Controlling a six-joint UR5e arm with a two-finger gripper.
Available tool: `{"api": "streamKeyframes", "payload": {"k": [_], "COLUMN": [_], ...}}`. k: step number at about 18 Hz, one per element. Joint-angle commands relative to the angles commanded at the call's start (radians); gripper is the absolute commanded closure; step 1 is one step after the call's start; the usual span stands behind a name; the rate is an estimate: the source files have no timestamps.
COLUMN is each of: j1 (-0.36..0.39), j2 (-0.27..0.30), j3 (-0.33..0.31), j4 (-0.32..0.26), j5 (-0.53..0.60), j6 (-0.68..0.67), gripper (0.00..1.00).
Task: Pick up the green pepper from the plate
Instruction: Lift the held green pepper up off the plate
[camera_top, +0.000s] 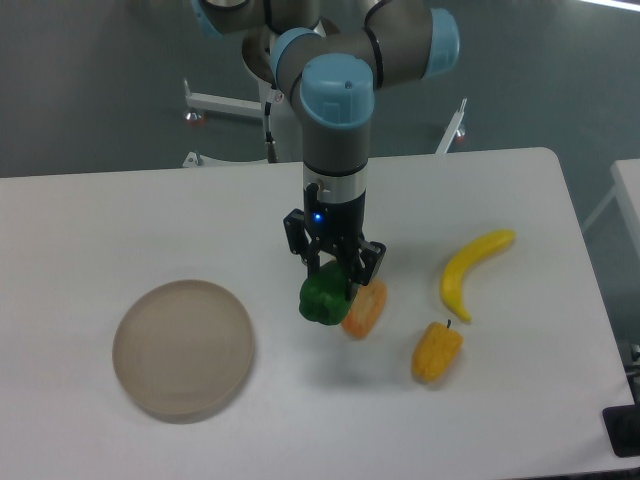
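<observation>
One plate (183, 347) sits at the left of the white table (120, 230), nothing on it. To the right of the plate, the gripper (334, 283) grips the green pepper (324, 298), held clear of the plate. Partly behind the pepper lies an orange-red fruit (366, 310). Farther right of the plate lie a yellow-orange pepper (436, 351) and a banana (472, 271).

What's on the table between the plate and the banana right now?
In the camera view, the gripper hangs there holding the green pepper, with an orange-red fruit just behind it. The plate and banana flank them.
</observation>
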Motion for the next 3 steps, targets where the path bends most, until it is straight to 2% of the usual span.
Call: {"api": "streamKeyframes", "payload": {"k": [3], "j1": [0.0], "j2": [0.002], "j3": [0.003], "j4": [0.0], "j5": [0.008], "j6": [0.002], "gripper": [0.6]}}
